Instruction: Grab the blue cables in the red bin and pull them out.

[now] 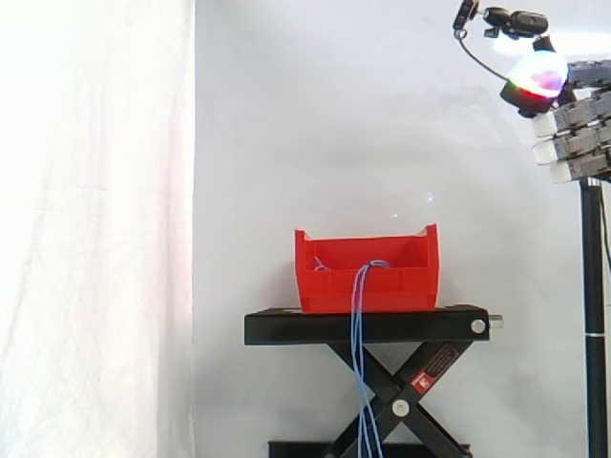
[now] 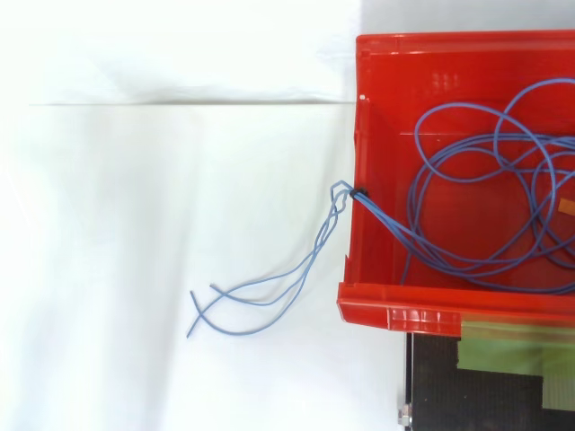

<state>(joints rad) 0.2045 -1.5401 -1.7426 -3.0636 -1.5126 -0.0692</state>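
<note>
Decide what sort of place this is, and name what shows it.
Most likely a robotics lab test rig: a white curtain to the left, a red bin of blue cables on a black scissor stand, and a robot hand up at one side.

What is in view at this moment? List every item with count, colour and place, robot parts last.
bin: one, red, on the stand's top plate.
cables: several strands, blue, coiled in the bin, a bunch draped over its wall and hanging down past the stand.
stand: one, black, scissor type, under the bin.
curtain: one, white, at the left of the side view.
pole: one, black, upright at the side view's right edge.
hand: one, grey with a glowing pad, high to the right of the bin, open, holding nothing.
</note>
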